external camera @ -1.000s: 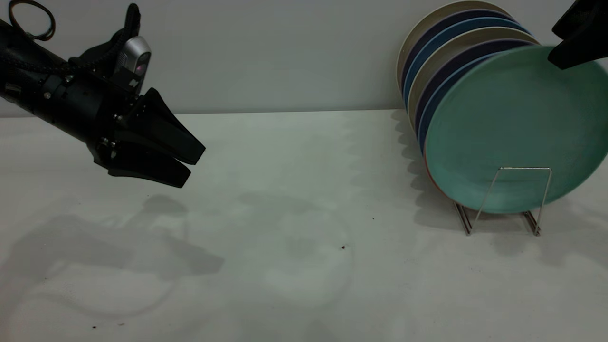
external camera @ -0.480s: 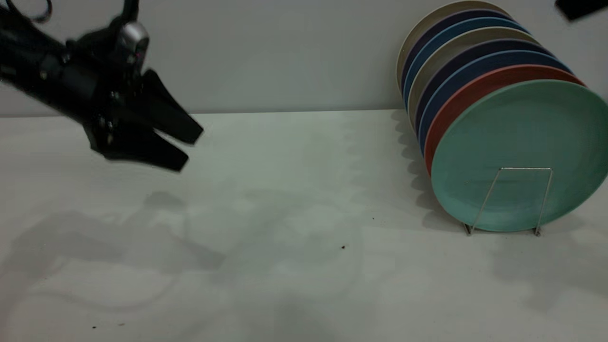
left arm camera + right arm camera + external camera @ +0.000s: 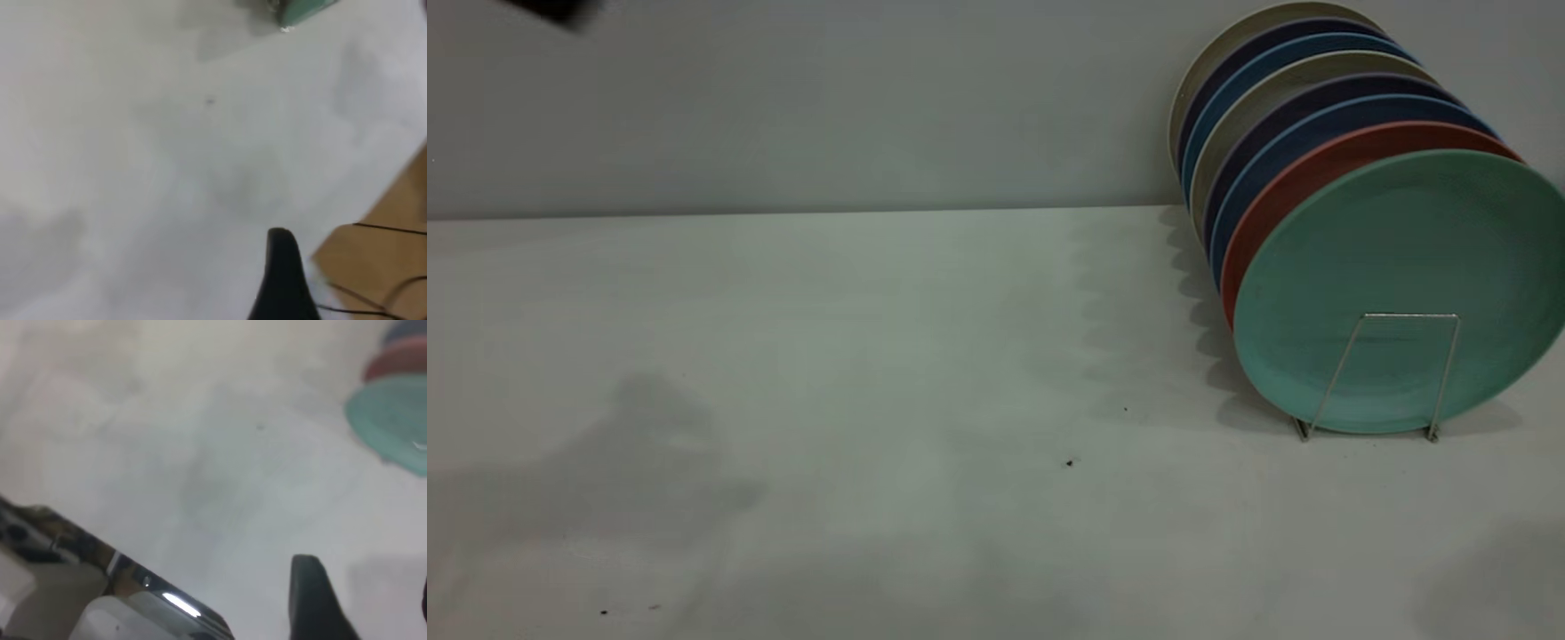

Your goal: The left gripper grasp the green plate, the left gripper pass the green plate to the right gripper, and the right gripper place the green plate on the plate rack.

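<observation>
Basically done: green plate (image 3: pixel 1400 284) stands upright in the frontmost slot of the plate rack (image 3: pixel 1383 373), far right of the surface (image 3: pixel 889 356), leaning on the pink plate (image 3: pixel 1303 173) w/ a wire loop bracing it. Left claw (image 3: pixel 551 9) barely shows at top-left, right claw (image 3: pixel 313 603) only one finger; both are open.

Table (image 3: pixel 871 356) open across left and centre; only obstacle the plate rack (image 3: pixel 1396 373), full, green plate (image 3: pixel 1396 284) foremost.

Probably a robot lab bench — bare white table (image 3: pixel 925 356), blank grey wall (image 3: pixel 827 107), loose cables (image 3: pixel 393 233) at its edge.
</observation>
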